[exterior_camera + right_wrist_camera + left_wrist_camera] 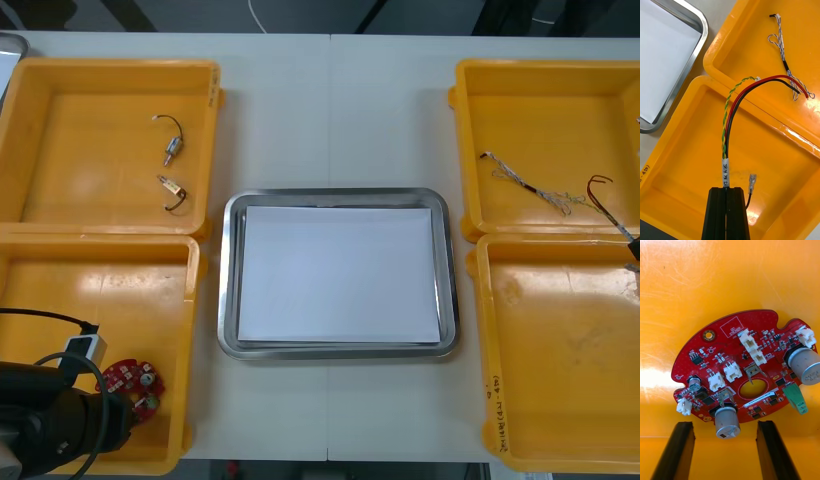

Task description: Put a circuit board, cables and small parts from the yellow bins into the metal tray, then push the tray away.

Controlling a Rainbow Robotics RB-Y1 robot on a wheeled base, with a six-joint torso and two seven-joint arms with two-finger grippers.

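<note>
Sitting on pale table [330, 110]: metal tray [228, 280]; left hand [724, 423] open, right hand [727, 189] clamps cable [729, 120].

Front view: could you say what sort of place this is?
Likely an electronics kitting bench: yellow bins, a metal tray, left gripper at a red circuit board, right gripper holding a cable.

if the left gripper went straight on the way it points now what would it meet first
Most likely the round red circuit board, lying in the yellow bin just beyond and roughly centred between the open fingers of the left gripper. Depth is unclear. The right gripper holds cables.
</note>
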